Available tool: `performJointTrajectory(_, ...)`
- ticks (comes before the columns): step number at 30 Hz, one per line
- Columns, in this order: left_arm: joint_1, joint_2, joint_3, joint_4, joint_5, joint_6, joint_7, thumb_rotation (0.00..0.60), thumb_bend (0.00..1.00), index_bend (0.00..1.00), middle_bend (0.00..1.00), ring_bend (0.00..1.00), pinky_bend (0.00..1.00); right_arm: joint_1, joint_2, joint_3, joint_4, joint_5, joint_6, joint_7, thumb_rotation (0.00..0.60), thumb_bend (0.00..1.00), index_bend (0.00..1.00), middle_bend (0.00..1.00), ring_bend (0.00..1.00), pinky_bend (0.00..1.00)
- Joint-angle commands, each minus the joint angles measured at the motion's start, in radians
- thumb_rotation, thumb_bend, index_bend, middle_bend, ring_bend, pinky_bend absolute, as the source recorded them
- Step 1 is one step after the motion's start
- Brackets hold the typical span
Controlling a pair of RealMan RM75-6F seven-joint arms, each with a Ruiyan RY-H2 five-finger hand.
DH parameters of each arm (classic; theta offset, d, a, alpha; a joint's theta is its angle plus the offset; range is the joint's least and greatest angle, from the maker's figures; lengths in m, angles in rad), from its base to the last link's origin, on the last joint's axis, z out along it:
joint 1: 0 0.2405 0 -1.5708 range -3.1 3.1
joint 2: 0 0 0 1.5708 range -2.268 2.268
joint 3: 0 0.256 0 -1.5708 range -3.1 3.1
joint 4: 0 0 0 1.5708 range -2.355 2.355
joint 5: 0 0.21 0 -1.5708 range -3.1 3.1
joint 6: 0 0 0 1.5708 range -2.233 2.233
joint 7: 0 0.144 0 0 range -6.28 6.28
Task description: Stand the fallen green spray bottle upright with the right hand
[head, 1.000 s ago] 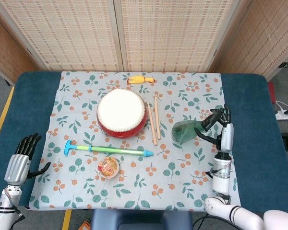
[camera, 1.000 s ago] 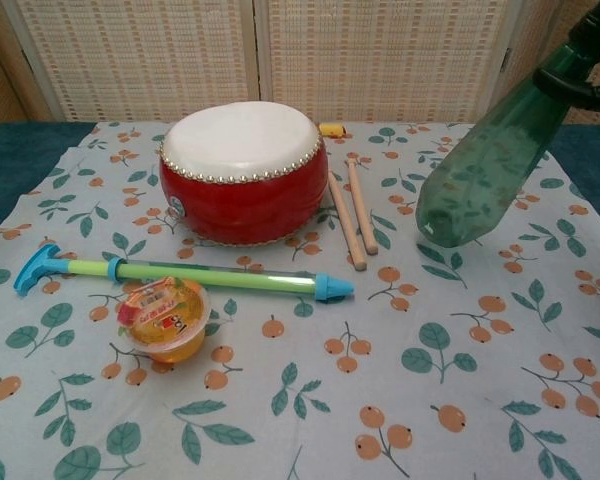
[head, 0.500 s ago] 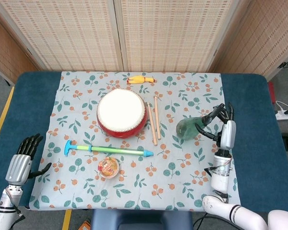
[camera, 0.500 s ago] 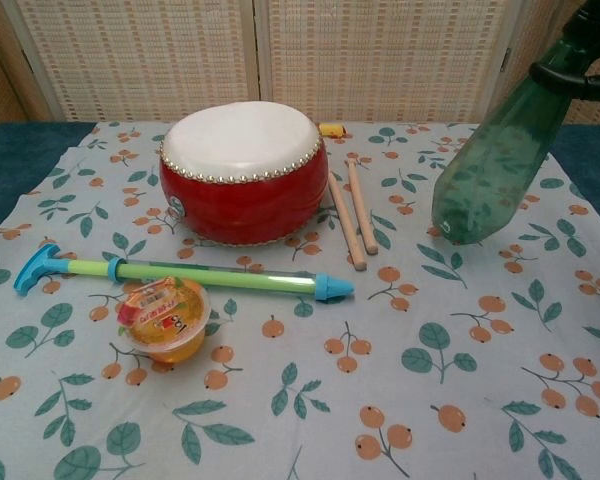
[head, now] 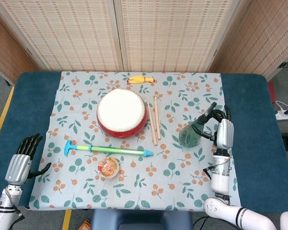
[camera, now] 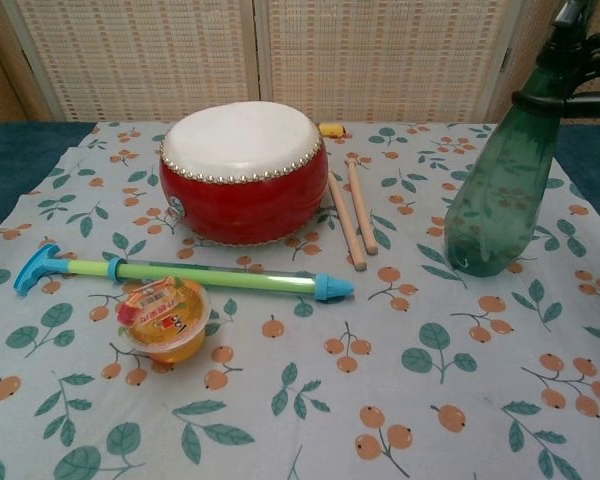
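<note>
Right hand grips the green spray bottle at its neck, fingers wrapped around below the nozzle. Bottle base rests on the floral cloth near the right edge, body tilted slightly, nearly upright. Drumsticks lie to its left, beside the red drum. Left hand sits open, holding nothing, at the table's near left corner.

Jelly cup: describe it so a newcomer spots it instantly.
Start at the red drum. In front of it lies a green-and-blue tube toy; the jelly cup sits just in front of that tube. It's the only small, clear, orange-filled cup.
</note>
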Motion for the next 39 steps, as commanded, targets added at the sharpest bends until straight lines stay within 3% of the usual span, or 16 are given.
performJointTrajectory(1,0.0,-0.001,0.001,0.0,0.002,0.002,-0.001,0.6,0.22,0.0,0.0,0.0,0.01,0.001,-0.003,0.0,0.01,-0.004,-0.003,0.007,0.6,0.12,0.72,0.61,0.3,0.07)
performJointTrajectory(6,0.002,-0.002,0.005,-0.002,0.011,0.014,-0.008,0.6,0.22,0.0,0.0,0.0,0.01,0.0,0.003,-0.012,0.02,-0.015,-0.024,0.019,0.6,0.11,0.68,0.61,0.28,0.07)
performJointTrajectory(10,0.001,-0.004,0.005,0.001,0.011,0.014,-0.011,0.6,0.22,0.0,0.0,0.0,0.01,-0.002,0.023,-0.031,0.012,-0.035,-0.049,0.035,0.6,0.01,0.52,0.58,0.19,0.01)
performJointTrajectory(14,0.0,0.002,0.005,-0.006,0.012,0.015,-0.011,0.6,0.22,0.0,0.0,0.0,0.01,-0.005,0.037,-0.035,0.002,-0.044,-0.057,0.046,0.6,0.0,0.33,0.46,0.1,0.0)
performJointTrajectory(17,0.002,0.004,0.008,-0.01,0.012,0.014,-0.011,0.6,0.22,0.0,0.0,0.0,0.01,-0.008,0.043,-0.037,-0.006,-0.043,-0.06,0.046,0.6,0.0,0.26,0.42,0.07,0.0)
performJointTrajectory(30,0.0,0.005,0.009,-0.011,0.012,0.01,-0.009,0.6,0.22,0.0,0.0,0.0,0.01,-0.03,0.091,-0.065,-0.055,-0.01,-0.116,0.004,0.6,0.0,0.1,0.32,0.01,0.0)
performJointTrajectory(39,0.004,0.015,0.012,-0.023,0.008,0.007,0.012,0.6,0.22,0.0,0.0,0.0,0.01,-0.122,0.328,-0.2,-0.222,0.01,-0.201,-0.128,0.6,0.0,0.04,0.24,0.0,0.0)
